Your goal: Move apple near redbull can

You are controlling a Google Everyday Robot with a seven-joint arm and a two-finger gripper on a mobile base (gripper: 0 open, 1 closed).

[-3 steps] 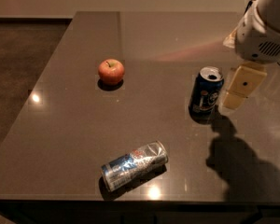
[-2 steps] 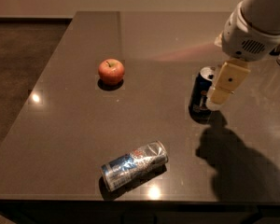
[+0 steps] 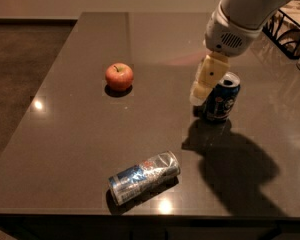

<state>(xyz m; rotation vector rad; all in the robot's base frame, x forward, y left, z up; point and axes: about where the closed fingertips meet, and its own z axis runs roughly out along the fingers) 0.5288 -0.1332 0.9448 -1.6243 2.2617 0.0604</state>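
Observation:
The red-orange apple [image 3: 119, 76] sits upright on the dark table [image 3: 80, 134], left of centre. The redbull can [image 3: 144, 177], silver and blue and dented, lies on its side near the table's front edge. My gripper [image 3: 204, 86] hangs from the white arm at the upper right, above the table, well right of the apple and just left of a dark blue can. It holds nothing that I can see.
A shorter dark blue can [image 3: 221, 98] stands upright right next to the gripper. A black wire basket [image 3: 290, 26] sits at the far right back corner. The table's left edge borders a brown floor.
The arm and gripper have moved left, from the right side of the dark blue can to its left side. The apple and both cans have not moved.

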